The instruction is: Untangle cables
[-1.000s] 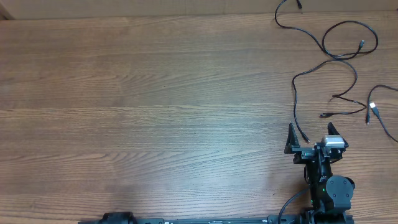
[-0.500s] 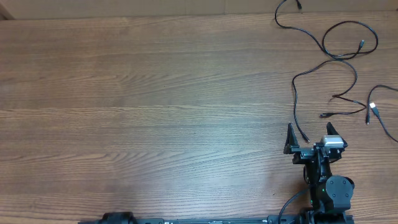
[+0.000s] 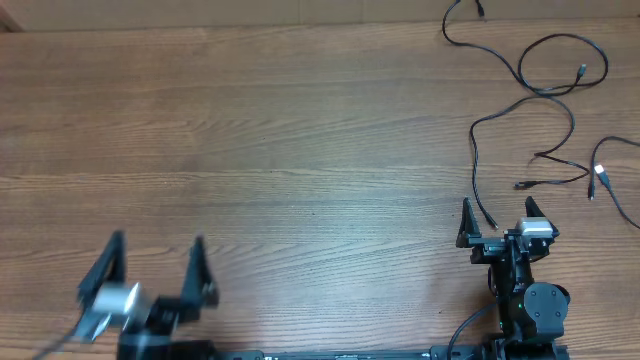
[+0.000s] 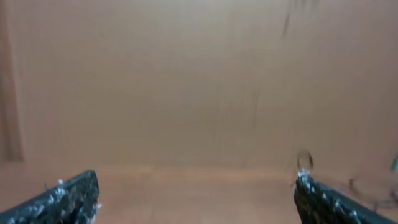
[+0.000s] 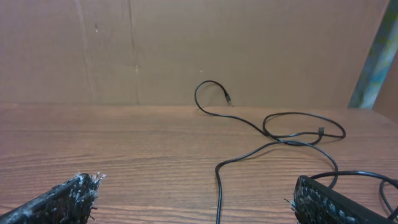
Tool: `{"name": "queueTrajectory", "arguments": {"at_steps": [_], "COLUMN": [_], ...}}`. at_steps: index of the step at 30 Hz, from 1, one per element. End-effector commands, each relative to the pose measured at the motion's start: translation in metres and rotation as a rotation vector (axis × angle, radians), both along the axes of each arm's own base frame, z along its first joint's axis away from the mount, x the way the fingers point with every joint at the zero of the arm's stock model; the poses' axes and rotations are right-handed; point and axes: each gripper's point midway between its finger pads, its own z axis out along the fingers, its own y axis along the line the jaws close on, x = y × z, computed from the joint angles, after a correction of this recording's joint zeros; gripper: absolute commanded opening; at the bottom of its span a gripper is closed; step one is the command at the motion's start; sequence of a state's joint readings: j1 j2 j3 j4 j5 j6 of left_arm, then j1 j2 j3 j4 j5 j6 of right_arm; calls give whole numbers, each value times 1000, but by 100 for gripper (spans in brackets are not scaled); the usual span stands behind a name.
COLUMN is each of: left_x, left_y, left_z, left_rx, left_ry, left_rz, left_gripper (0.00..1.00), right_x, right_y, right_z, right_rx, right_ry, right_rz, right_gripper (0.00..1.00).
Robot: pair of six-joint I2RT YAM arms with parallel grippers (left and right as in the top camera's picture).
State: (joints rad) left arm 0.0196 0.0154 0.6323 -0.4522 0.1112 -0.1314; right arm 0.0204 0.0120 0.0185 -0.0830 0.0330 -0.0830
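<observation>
Several thin black cables (image 3: 545,95) lie looped and crossed on the wooden table at the far right; they also show in the right wrist view (image 5: 273,140). My right gripper (image 3: 498,212) is open and empty, just in front of a cable end, with one strand lying on the table below its fingers (image 5: 219,186). My left gripper (image 3: 155,255) is open and empty at the front left, far from the cables, and blurred in the left wrist view (image 4: 196,186).
A brown cardboard wall (image 5: 186,50) stands along the table's far edge. The wooden table (image 3: 280,150) stretches left of the cables. The right arm's base (image 3: 530,310) sits at the front edge.
My left gripper has come into the overhead view at the front left, blurred by motion. The right gripper and the cables have not moved.
</observation>
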Motion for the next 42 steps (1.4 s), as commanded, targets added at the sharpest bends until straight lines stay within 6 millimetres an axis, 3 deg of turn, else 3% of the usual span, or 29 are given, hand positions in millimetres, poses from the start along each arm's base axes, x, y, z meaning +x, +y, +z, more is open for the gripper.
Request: {"name": "queueTrajectory", "arguments": {"at_steps": [1,3,9,15,23,42], "left_x": [27,47,71,81,82,83], "left_y": [-4,-4,-4,-2,-2,-2], "left_z": [-32,-62,-113,-145,-192,-192], "left_rx": [7,7,6,25,104,106], "left_ry": [6,21,51,43,230,228], "left_rz": [-27,-26,-26,-16,-11,-11], "left_gripper": [100,100,100,100,100,100], "right_x": [0,0,0,0,0,0], "right_y": [1,1,1,1,1,0], "right_z": [-3,-3,-3,-3,-3,-3], "right_rx": [-4,-4,-4,-4,-4,-4], "right_ry": [0,0,0,0,0,0], "right_rz": [3,3,3,3,3,-1], "right_gripper": [100,100,100,100,100,100]}}
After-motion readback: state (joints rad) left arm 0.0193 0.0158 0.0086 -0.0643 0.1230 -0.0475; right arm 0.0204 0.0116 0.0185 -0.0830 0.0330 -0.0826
